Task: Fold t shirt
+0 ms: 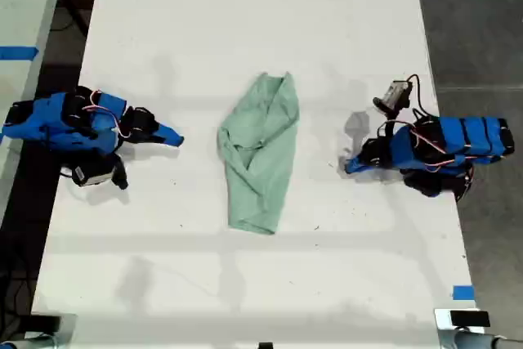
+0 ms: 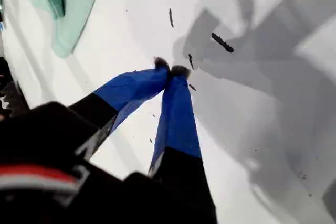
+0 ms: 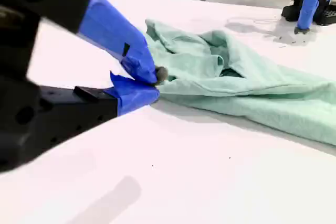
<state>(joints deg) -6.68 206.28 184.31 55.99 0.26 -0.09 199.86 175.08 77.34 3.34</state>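
The t shirt (image 1: 260,153) lies crumpled and partly folded lengthwise in the middle of the white table (image 1: 245,6), pale mint green and wrinkled. My first gripper (image 1: 347,167) rests on the table at the exterior view's right, shut with nothing in it; its blue fingers meet tip to tip (image 2: 170,70), and the t shirt (image 2: 73,3) is a short way off. My second gripper (image 1: 176,140) lies at the exterior view's left, also shut and empty (image 3: 155,80), its tips just short of the t shirt's (image 3: 236,77) near edge. Beyond the cloth stands the first gripper (image 3: 303,11).
Small dark specks (image 2: 223,43) mark the table near my first gripper. A piece of blue tape (image 1: 462,292) sits by the table edge at the exterior view's lower right. A second table (image 1: 16,6) stands past the left edge, and dark floor (image 1: 474,22) past the right.
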